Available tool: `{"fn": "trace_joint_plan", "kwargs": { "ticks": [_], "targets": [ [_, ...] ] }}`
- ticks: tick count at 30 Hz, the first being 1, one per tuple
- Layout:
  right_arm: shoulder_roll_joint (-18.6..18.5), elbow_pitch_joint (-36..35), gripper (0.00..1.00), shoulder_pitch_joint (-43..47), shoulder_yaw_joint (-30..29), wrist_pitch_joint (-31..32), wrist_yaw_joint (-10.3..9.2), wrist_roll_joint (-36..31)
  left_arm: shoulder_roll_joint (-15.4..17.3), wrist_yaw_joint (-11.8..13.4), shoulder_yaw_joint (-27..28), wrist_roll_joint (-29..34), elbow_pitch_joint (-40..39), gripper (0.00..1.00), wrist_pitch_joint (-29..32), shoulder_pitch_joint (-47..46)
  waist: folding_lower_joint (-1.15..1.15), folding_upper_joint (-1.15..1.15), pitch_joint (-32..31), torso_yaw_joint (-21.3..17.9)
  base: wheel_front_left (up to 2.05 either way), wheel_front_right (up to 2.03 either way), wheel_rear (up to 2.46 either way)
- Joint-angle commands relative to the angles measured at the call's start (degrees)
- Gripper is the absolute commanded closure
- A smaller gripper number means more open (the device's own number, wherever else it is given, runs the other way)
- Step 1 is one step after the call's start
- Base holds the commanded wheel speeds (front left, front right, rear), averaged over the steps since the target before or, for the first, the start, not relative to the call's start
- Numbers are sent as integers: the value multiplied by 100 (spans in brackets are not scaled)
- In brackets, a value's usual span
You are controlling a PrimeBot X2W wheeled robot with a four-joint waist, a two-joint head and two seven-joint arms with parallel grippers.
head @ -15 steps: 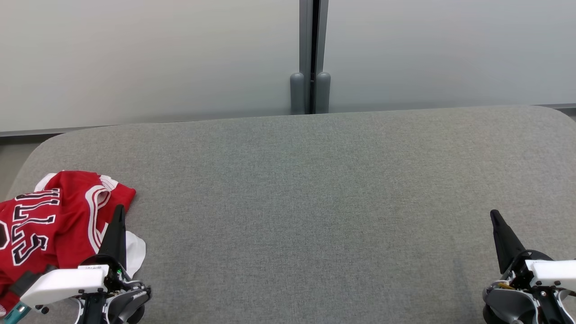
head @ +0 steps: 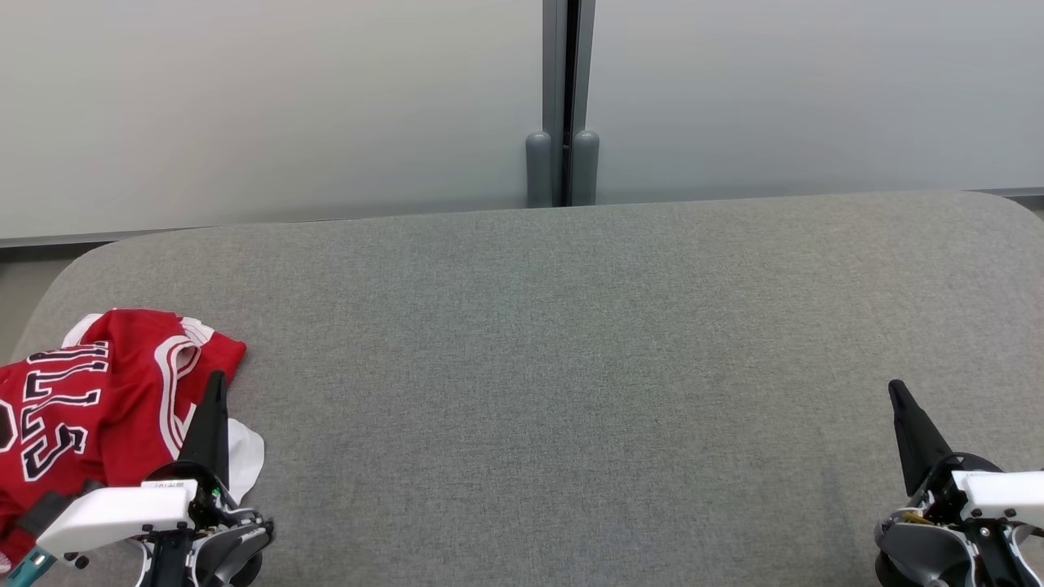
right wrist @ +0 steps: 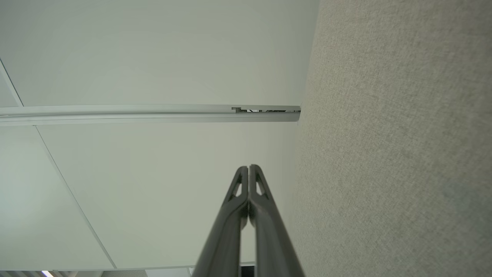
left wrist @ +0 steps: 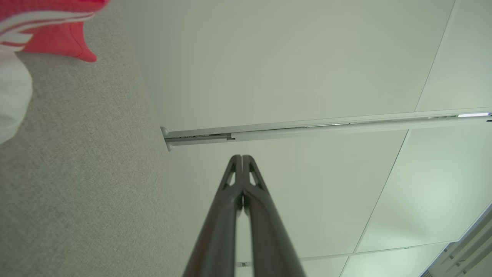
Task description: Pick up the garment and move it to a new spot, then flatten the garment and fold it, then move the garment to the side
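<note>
The left gripper (head: 215,387), fingers pressed together and empty, sits at the right edge of the crumpled red garment (head: 98,391), which lies at the gray padded surface's (head: 571,367) left end. The right gripper (head: 900,397), likewise closed, is well apart at the far right.

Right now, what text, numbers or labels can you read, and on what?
"ULLS": black, white-edged letters running sideways on the red jersey; any earlier letter is unclear.
Dark mark at the jersey's left edge: cut off, unreadable.
Small label on the left gripper housing: too small to read.
</note>
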Motion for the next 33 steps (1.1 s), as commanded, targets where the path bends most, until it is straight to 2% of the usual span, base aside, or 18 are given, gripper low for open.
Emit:
{"fn": "trace_joint_plan", "kwargs": {
  "ticks": [1, 33],
  "targets": [
    [-30, -20, 100, -50, -5, 14, 2, 11, 32, -19, 20, -4, -15, 100, 13, -80, 0, 0, 0, 0, 0, 0, 0],
    [-30, -20, 100, -50, -5, 14, 2, 11, 32, -19, 20, -4, -15, 100, 13, -80, 0, 0, 0, 0, 0, 0, 0]
  ]
}}
